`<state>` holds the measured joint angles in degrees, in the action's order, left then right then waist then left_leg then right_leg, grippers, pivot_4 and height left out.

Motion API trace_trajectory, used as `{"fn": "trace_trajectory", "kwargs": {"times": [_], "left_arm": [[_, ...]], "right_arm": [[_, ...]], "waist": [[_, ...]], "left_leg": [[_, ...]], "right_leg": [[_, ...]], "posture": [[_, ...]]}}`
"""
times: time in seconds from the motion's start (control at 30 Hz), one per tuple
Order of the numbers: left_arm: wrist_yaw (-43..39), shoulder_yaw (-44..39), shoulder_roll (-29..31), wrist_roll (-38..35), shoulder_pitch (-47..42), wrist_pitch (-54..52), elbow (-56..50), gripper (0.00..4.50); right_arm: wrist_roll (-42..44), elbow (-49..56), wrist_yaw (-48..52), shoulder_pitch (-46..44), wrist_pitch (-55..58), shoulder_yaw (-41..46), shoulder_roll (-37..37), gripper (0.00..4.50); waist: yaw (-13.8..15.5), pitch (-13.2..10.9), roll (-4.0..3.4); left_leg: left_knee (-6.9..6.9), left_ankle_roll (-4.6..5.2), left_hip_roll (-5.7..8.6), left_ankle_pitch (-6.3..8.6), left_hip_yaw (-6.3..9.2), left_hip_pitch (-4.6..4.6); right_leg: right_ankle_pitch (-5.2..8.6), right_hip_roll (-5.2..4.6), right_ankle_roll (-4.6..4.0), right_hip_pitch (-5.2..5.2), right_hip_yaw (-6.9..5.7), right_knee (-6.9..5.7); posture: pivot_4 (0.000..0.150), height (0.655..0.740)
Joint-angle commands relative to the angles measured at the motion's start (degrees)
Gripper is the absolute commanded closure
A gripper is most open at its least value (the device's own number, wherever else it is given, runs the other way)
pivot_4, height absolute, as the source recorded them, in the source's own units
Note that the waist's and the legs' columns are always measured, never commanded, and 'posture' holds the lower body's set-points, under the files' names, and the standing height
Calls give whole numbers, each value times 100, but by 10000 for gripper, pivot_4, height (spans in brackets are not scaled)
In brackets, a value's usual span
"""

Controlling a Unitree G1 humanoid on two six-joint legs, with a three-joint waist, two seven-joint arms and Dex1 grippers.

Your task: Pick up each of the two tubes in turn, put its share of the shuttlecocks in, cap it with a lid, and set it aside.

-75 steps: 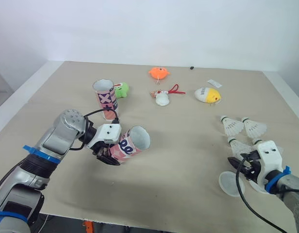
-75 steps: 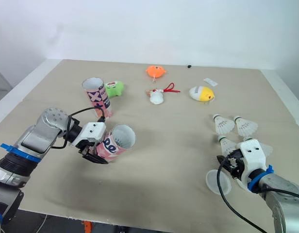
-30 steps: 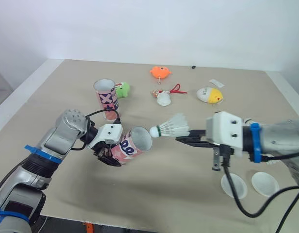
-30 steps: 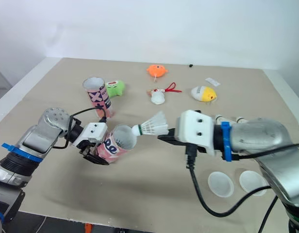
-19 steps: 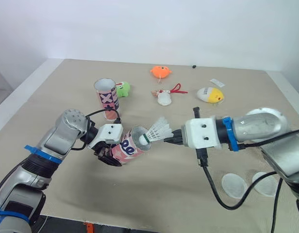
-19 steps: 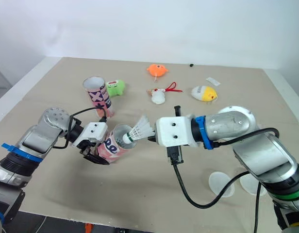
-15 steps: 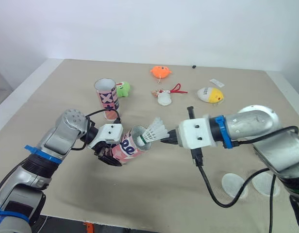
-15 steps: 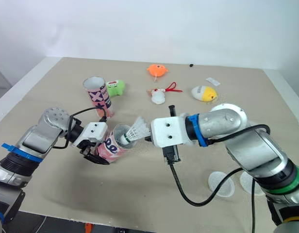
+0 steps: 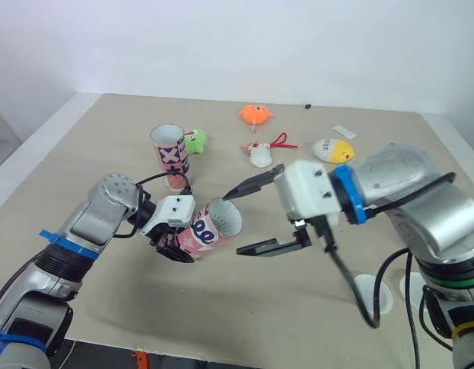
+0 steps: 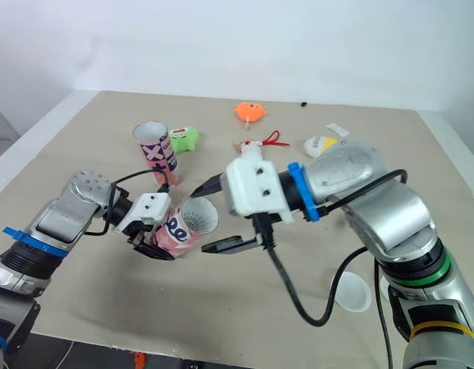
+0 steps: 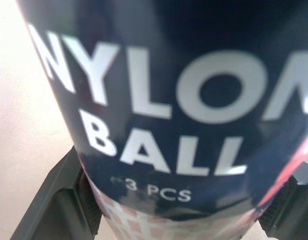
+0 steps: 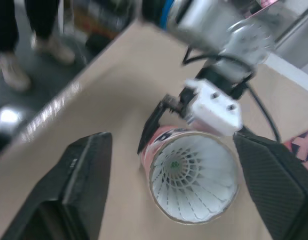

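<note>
My left gripper (image 9: pixel 172 241) is shut on a pink-and-navy tube (image 9: pixel 208 228), holding it tilted just above the table with its mouth facing right. The left wrist view has the tube's label (image 11: pixel 169 125) between the fingers. A white shuttlecock (image 12: pixel 183 172) sits inside the tube, cork end deep. My right gripper (image 9: pixel 251 217) hangs open in front of the mouth, fingers spread wide and holding nothing. A second tube (image 9: pixel 169 156) stands upright behind. Two white lids (image 9: pixel 374 293) lie at the front right, partly behind my right arm.
Small toys lie at the back: an orange plush (image 9: pixel 253 114), a green one (image 9: pixel 194 141) beside the upright tube, a white one with a red string (image 9: pixel 258 155), and a yellow-white egg shape (image 9: pixel 329 148). A person's legs (image 12: pixel 9 40) stand beyond the table edge.
My right gripper carried a shuttlecock from the right, pushed it cork-first into the held tube and let go; its fingers now stand open. The left gripper held the tube still.
</note>
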<state>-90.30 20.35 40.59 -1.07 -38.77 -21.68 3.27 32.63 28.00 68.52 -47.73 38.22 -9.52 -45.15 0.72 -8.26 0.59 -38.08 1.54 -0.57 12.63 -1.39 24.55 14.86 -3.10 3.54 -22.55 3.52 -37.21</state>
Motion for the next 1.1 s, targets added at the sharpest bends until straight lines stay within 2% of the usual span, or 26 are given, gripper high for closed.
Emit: {"fn": "trace_trajectory", "kwargs": {"times": [0.03,0.1,0.2,0.3,0.33,0.37,0.4,0.6,0.87,1.1], "left_arm": [[43,321,-75,26,179,-45,-14,10719],[39,321,-64,27,189,-30,-6,10719],[39,324,-65,24,184,-31,-9,10719],[44,320,-67,28,164,-21,0,10719],[47,317,-66,31,162,-17,2,10719],[49,314,-64,31,161,-17,1,10719],[49,313,-61,30,162,-20,-4,10719],[74,316,-74,42,161,-9,9,10719],[102,326,-123,55,143,18,38,10719],[135,318,-150,61,147,10,35,10719]], "right_arm": [[203,-363,-745,-105,575,398,287,5471],[244,-439,-1123,-212,908,357,531,10671],[115,-348,-1183,-150,976,37,662,24874],[48,-258,-1059,-99,918,-239,667,31689],[18,-247,-994,-102,879,-317,631,38624],[-6,-238,-906,-106,824,-386,595,42694],[-7,-234,-823,-115,783,-437,571,44739],[-488,-490,-258,-353,382,-1177,570,44739],[-1334,-1507,232,-910,-130,-2180,1204,44739],[-1777,-2179,537,-1294,-389,-2561,1862,44739]], "waist": [[-5,0,0],[-5,0,-1],[-3,1,-2],[-4,0,-2],[-4,1,-2],[-4,0,-2],[-4,0,-2],[-10,0,-3],[-9,0,-3],[-10,0,-3]], "left_leg": [[0,0,-2,0,-1,-2],[1,0,-4,0,-1,-2],[4,0,-6,0,0,-1],[4,0,-3,0,-3,2],[4,0,-3,0,-2,2],[4,0,-4,0,0,2],[4,0,-4,0,0,1],[3,0,-4,0,-3,0],[-3,-1,-6,-1,-2,-1],[-2,-2,-6,-1,5,-1]], "right_leg": [[-1,1,-3,1,0,0],[-2,3,-6,-1,1,-2],[-1,5,-8,-4,0,-5],[-4,3,1,-4,-1,-2],[-5,4,2,-4,-2,-2],[-4,5,1,-4,-3,-2],[-4,5,1,-4,-3,-2],[-4,6,1,-5,-1,-2],[-3,11,-2,-4,-3,-3],[-13,13,15,-2,-10,-7]], "posture": [[1500,7400],[1500,7400],[1500,7400],[1500,7400],[1500,7400],[1500,7400],[1500,7400],[1500,7400],[1500,7400],[1500,7400]]}}
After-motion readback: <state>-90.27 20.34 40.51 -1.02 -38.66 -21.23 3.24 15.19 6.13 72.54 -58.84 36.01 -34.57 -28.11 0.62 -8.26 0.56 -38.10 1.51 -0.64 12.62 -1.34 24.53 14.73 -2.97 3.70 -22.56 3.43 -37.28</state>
